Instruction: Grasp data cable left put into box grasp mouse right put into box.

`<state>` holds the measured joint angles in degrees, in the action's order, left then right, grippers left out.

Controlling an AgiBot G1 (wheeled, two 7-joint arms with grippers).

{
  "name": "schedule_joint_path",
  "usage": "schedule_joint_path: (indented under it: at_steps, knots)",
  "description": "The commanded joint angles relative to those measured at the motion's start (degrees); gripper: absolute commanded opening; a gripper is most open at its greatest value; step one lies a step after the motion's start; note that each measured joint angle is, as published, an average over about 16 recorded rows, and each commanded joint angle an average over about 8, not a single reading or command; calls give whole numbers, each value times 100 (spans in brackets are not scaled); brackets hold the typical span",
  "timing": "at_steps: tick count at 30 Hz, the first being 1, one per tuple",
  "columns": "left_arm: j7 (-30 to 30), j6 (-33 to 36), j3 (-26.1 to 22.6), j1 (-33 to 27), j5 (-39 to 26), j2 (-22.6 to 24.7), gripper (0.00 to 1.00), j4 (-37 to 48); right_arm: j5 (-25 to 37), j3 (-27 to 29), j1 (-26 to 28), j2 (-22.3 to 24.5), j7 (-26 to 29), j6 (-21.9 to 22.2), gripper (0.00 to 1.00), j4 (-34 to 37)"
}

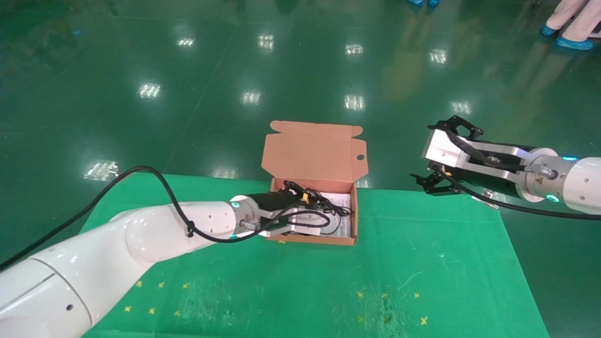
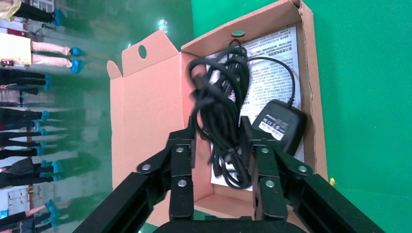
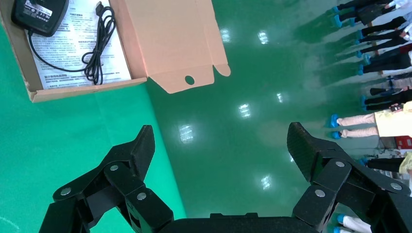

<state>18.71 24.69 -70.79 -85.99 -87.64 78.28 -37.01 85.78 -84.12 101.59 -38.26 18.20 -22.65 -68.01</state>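
1. Left hand (image 2: pixel 217 145) is seen over the box (image 1: pixel 355 220), fingers pinching the data cable (image 2: pixel 221 116) bundle above its interior.
2. Mouse (image 2: pixel 281 125) is found label-up inside the box, on the white sheet (image 2: pixel 274 63).
3. Right hand (image 1: pixel 434 182) is held spread, well apart, past the green surface (image 1: pixel 422 263) edge.

Glossy white arms, black cables, cyan-lit wrist rings, and black screw-studded left claw (image 2: pixel 217 145) and right claw (image 3: pixel 221 145).

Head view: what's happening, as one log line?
left gripper: shut on data cable, over box | mouse: in box | right gripper: open, parked aside
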Motion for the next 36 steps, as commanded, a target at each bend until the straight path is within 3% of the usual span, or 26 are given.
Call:
schedule_joint_path:
  at_steps: [1,20,29,36]
  knots:
    - [4,10,9,1,-18,0,100,-3,-6,4,-2,-3,-4,-2,100,5]
    - [-445,97,127,-423,47,-686,100,-578,3,67,91,-34,-32,62,100,-7]
    - [-1123,-2,233,-853,-127,-1325,100,-1370,157,226,528,-132,-272,75,100,24]
    - [-1510,-33,352,-1021,-209,-1622,100,-1729,273,319,709,-184,-461,-195,100,65]
